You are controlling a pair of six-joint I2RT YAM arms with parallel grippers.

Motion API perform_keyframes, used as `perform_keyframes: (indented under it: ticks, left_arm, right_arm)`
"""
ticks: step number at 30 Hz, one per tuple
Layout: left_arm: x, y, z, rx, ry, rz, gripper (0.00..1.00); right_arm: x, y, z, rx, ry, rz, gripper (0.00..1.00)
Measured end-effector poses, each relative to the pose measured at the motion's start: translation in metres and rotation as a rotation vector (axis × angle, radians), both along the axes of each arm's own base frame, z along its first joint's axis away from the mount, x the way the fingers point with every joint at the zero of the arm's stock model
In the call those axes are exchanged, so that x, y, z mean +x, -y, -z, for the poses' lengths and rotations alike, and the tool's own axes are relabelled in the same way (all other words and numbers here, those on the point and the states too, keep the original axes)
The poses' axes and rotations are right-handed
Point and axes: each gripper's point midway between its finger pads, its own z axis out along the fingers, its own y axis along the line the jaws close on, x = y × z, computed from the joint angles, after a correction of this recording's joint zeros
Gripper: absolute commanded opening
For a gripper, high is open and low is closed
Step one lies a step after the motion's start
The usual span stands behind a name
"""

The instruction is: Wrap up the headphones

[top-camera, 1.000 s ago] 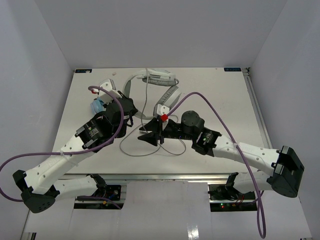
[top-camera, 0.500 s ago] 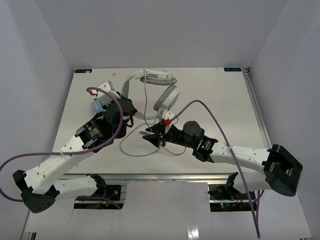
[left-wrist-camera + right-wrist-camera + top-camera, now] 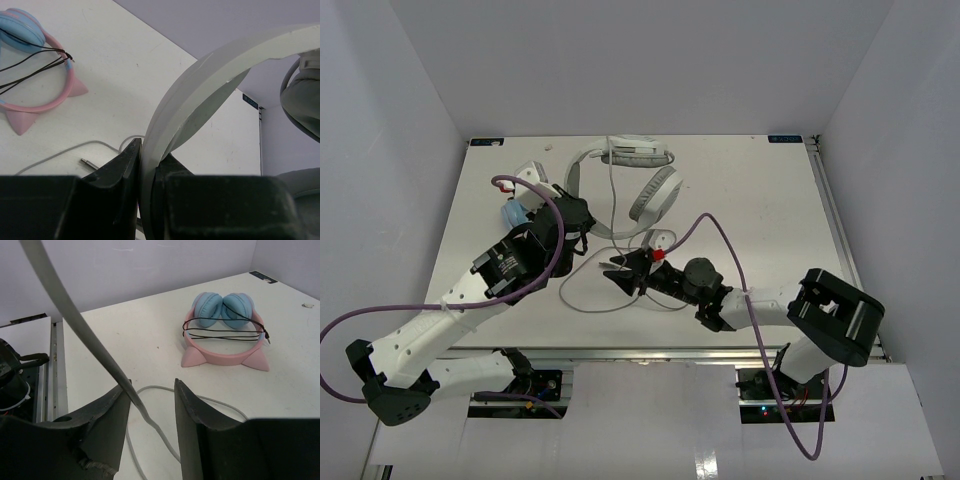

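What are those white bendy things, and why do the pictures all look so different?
Those are two robot arms bolted to a white table. The big picture looks down from above. The other two come from little cameras on each arm's wrist, so you see its own black fingers up close. Above the table are white-and-grey headphones with a long grey cable, and on the table is a pink-and-blue cat-ear headset. The left gripper pinches the white headband. The right gripper is open, with the cable running between its fingers.
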Motion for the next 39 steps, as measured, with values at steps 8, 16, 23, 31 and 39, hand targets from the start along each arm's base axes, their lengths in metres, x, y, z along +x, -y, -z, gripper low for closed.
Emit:
perform_keyframes:
  ticks: [8, 16, 23, 31, 39]
  left_arm:
    - [0.000, 0.001, 0.000, -0.007, -0.002, 0.006, 0.00]
    - [-0.002, 0.005, -0.001, -0.029, -0.006, 0.022, 0.00]
    - [-0.007, 0.001, -0.008, -0.061, 0.007, 0.032, 0.00]
    - [-0.017, -0.013, -0.012, 0.023, 0.012, 0.061, 0.00]
    - [-0.025, -0.049, -0.025, 0.139, 0.052, -0.005, 0.00]
  right_arm:
    - [0.005, -0.004, 0.031, -0.023, -0.017, 0.015, 0.46]
    - [0.009, -0.002, 0.096, -0.146, -0.107, 0.029, 0.32]
    - [0.012, 0.000, 0.124, -0.177, -0.197, 0.018, 0.08]
    - [0.028, 0.044, 0.131, -0.130, -0.302, 0.095, 0.08]
    - [0.035, 0.070, 0.130, -0.090, -0.372, 0.118, 0.08]
